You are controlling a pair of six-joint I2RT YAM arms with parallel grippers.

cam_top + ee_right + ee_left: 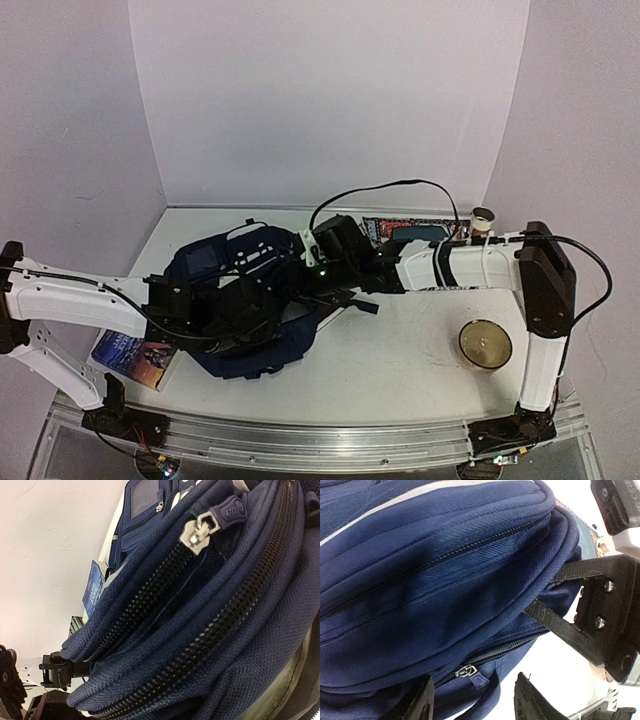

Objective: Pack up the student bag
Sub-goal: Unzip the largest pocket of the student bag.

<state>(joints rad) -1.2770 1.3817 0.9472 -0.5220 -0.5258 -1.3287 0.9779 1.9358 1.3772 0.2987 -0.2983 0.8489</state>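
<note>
The student bag (255,300) is a dark navy backpack lying at the table's centre-left, and it fills both wrist views. My left gripper (228,318) is low at the bag's near side. In the left wrist view it (477,700) is open, its fingers (420,702) straddling a fold of navy fabric just under a silver zipper pull (466,671). My right gripper (320,266) reaches in from the right and its black fingers (560,627) close on the bag's right edge. The right wrist view shows two black zippers and a slider (197,530); its own fingers are hidden by fabric.
A blue book (135,355) lies at the front left, partly under the left arm. A patterned mat with a teal pouch (405,232) and a small cup (482,217) sit at the back right. A clear amber bowl (485,343) stands at the right.
</note>
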